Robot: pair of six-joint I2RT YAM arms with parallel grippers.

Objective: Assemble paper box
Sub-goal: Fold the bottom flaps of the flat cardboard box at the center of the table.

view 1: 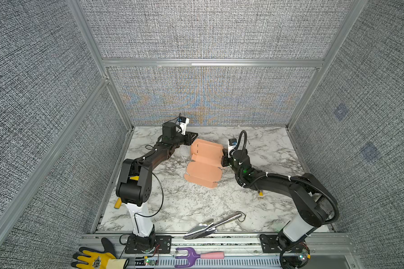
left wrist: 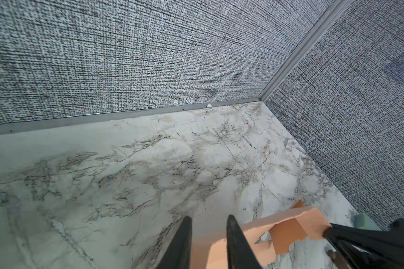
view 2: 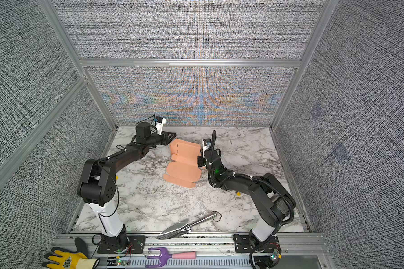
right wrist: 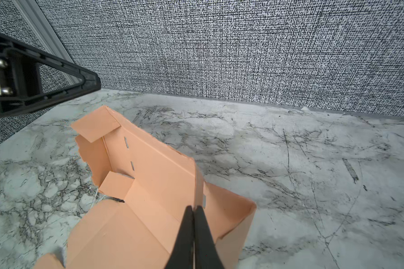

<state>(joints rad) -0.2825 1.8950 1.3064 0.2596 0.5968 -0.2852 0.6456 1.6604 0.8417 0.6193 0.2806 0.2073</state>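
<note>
The paper box (view 1: 204, 163) sits half-folded towards the back middle of the marble worktop (view 1: 173, 205). The right hand (view 1: 223, 156) is at its right side wall, and the right wrist view shows that hand (right wrist: 193, 210) pinched together on the wall's upright edge. The left hand (view 1: 194, 135) hangs just over the far left corner, with its fingers (left wrist: 231, 223) apart and nothing between them.

The right wrist view and both top views show the thin slots in the back wall and a small tab folded inside. Both top views show the lid panel lying flat at the front, plus a silver trowel (view 1: 210, 227), a purple garden fork (view 1: 196, 256) and a yellow glove (view 1: 93, 258) near the front rail. The glove's emblem is too small to read.
</note>
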